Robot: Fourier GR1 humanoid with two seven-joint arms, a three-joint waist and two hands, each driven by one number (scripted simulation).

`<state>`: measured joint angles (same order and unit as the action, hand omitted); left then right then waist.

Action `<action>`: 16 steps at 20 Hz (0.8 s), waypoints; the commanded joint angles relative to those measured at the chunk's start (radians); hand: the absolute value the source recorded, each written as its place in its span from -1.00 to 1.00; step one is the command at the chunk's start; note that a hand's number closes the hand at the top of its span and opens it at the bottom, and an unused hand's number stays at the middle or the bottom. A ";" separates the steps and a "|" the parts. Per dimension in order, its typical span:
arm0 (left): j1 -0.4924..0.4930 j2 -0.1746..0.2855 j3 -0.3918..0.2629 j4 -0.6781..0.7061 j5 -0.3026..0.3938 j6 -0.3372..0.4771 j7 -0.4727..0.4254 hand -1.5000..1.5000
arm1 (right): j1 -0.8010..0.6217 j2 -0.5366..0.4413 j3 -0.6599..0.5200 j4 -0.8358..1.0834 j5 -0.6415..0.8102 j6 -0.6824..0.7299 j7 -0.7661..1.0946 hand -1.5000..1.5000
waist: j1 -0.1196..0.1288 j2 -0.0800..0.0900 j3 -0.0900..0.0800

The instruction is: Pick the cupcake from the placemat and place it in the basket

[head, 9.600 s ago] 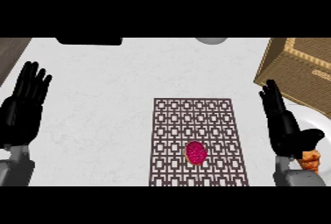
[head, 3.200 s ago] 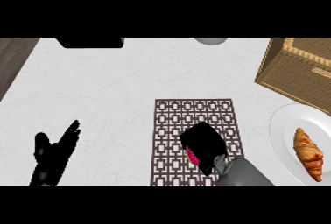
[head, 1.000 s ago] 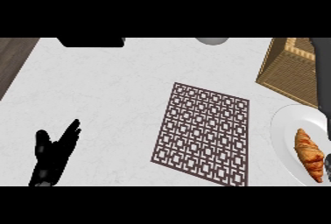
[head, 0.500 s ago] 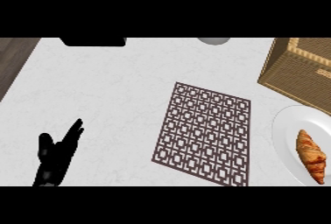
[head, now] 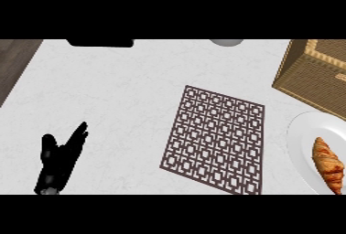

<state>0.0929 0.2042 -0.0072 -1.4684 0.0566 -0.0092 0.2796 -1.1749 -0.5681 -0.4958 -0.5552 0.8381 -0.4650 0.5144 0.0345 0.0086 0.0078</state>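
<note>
One white counter point(head: 121, 91) fills almost the whole view, with a strip of dark wood point(head: 15, 59) cutting across its far left corner.

One brown placemat point(head: 215, 139) with a fretwork pattern lies right of the counter's middle. It is turned askew to the counter's edges, with its near edge close to the counter's near edge. Its patterned top is bare.

One woven basket point(head: 317, 73) stands at the far right corner and is partly cut off by the view. It lies apart from the placemat.

One white plate point(head: 300, 141) sits at the right edge, just beside the placemat's right side and near the basket. It carries one croissant point(head: 327, 164).

One hand shows, the left hand point(head: 59, 160), near the counter's near left corner and well apart from the placemat. Its fingers are straight and close together, pointing away and a little to the right. Its thumb stands apart, and it holds nothing.

One black object point(head: 100, 42) and one grey round thing point(head: 226, 42) sit at the far edge, both cut off.

The cupcake cannot be seen in this view, so its place cannot be told.
</note>
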 commanded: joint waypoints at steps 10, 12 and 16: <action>0.009 -0.002 0.012 0.035 0.003 -0.019 0.033 0.00 | 0.128 -0.065 -0.156 0.162 -0.202 -0.061 -0.343 1.00 | -0.004 0.004 -0.006; 0.031 -0.030 -0.022 0.024 -0.030 0.007 0.007 0.00 | 0.139 -0.096 -0.065 0.221 -0.032 -0.206 -0.139 1.00 | 0.008 0.010 -0.007; 0.041 -0.048 -0.030 0.047 -0.047 0.017 -0.021 0.00 | 0.133 -0.121 -0.034 0.281 -0.025 -0.095 -0.194 1.00 | 0.008 0.008 -0.007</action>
<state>0.0903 0.1828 -0.0159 -1.4664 0.0256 0.0003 0.2670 -1.0471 -0.6675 -0.5602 -0.3280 0.7817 -0.5843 0.3206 0.0395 0.0111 0.0081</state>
